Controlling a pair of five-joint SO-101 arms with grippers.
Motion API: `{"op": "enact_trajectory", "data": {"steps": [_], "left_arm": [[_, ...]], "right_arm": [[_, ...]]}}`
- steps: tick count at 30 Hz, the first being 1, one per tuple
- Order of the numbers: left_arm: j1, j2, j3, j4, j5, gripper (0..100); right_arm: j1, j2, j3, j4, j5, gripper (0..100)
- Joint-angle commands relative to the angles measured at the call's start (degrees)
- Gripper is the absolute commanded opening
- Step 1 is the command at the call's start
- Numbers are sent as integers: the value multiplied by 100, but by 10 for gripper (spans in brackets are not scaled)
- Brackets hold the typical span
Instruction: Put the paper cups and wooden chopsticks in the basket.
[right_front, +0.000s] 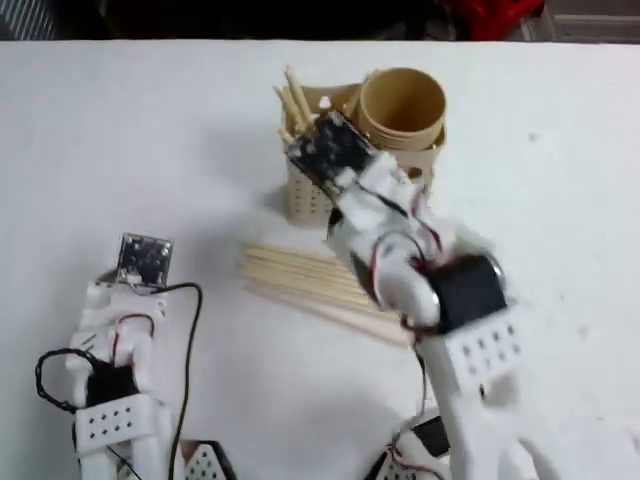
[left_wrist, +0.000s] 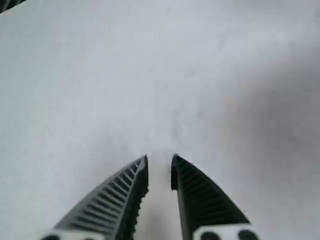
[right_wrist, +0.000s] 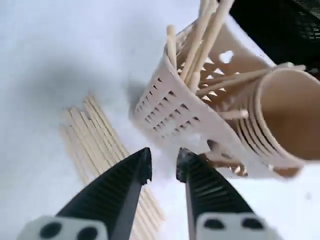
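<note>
Basket (right_front: 303, 198): middle of the counter's (right_front: 120, 130) far edge, paper cups (right_front: 402, 108) nested inside.
Loose chopsticks (right_front: 300, 273): flat mid-counter; likely light, stiff, apt to roll, so I'd pinch at mid-length.
My right gripper (right_wrist: 163, 167): slightly parted, empty, by the basket.
My left gripper (left_wrist: 159, 167): slightly parted, empty.

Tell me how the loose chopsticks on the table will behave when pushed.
The chopsticks look thin and straight, so probably stiff and light. Lying loose side by side on the table, they would likely roll or scatter.
</note>
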Motion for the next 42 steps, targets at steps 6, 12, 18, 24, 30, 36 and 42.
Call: {"op": "enact_trajectory", "data": {"steps": [6,12,18,24,30,36,42], "left_arm": [[84,-75,-44,-149,35,94],[84,-75,-44,-132,35,94],[84,-75,-44,-132,35,94],[84,-75,-44,-114,35,94],[84,-75,-44,-114,35,94],[84,-75,-44,-114,35,94],[84,-75,-44,-114,35,94]], "right_arm": [[-1420,-145,1503,-48,-53,96],[-1596,716,2752,-1648,-26,98],[-1596,1886,2840,-2360,-26,99],[-1587,2695,2857,-2826,-26,134],[-1279,3099,2840,-2985,167,170],[-1226,3178,2875,-3002,167,170],[-1235,3495,2848,-3011,167,169]]}}
